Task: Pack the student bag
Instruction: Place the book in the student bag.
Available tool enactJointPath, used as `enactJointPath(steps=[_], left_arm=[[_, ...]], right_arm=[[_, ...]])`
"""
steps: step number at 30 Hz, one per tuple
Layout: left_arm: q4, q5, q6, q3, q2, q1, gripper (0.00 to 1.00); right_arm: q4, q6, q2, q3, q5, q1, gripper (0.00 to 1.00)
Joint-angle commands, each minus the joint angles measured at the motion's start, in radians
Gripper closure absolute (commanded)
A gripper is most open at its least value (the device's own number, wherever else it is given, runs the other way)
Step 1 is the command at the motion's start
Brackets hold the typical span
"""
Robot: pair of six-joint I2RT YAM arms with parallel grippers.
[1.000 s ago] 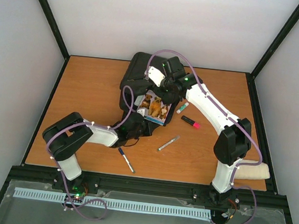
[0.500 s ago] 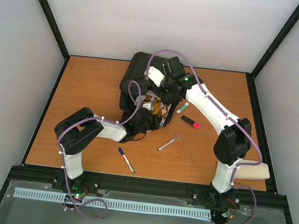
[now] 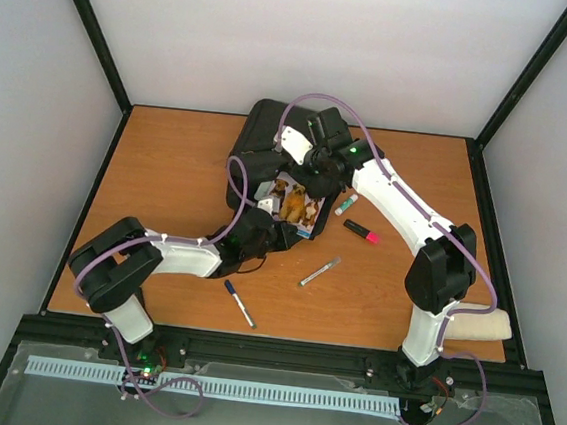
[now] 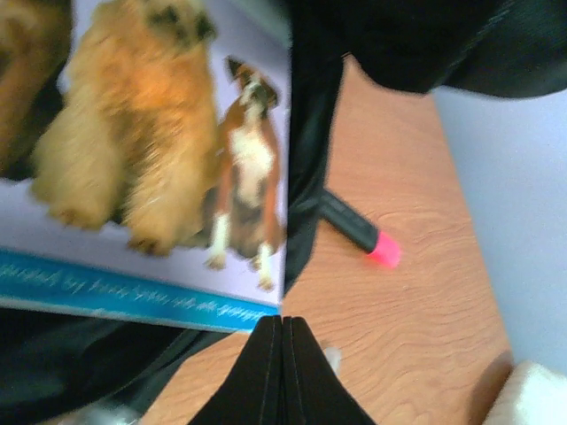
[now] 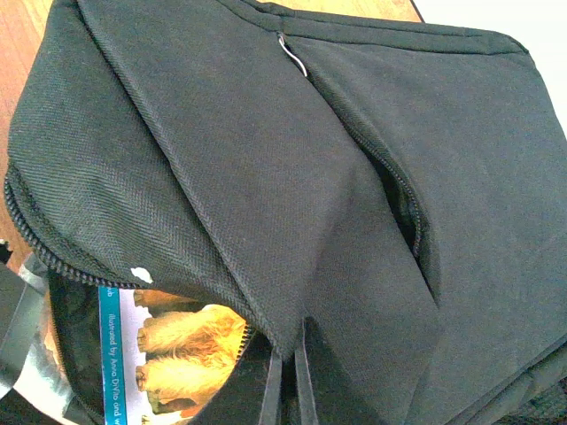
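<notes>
- The dog picture book point(image 3: 295, 205) is no deeper in the student bag point(image 3: 266, 131) than a second ago. The bag's lying at the far middle of the table point(image 3: 166, 181).
- Left gripper point(image 4: 283, 328), closed and empty, is easing back just below the book's edge.
- Right gripper point(image 5: 285, 372) is pinching the bag's flap open. The book's still poking out, so we're probably pushing again.
</notes>
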Motion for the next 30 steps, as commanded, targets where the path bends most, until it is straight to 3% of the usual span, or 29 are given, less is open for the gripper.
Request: enactJointPath(steps=[1, 14, 30], left_arm=[[-0.056, -0.036, -0.037, -0.002, 0.029, -0.013, 0.99], [-0.113, -0.092, -0.042, 0.092, 0.107, -0.013, 0.99], [-0.052, -0.172, -0.033, 0.204, 0.247, 0.022, 0.99]], right_arm=[[0.038, 0.014, -0.017, 0.039, -0.041, 0.001, 0.97], [0.032, 0.013, -0.006, 0.042, -0.048, 0.001, 0.97], [0.032, 0.015, -0.001, 0.035, -0.054, 0.001, 0.97]])
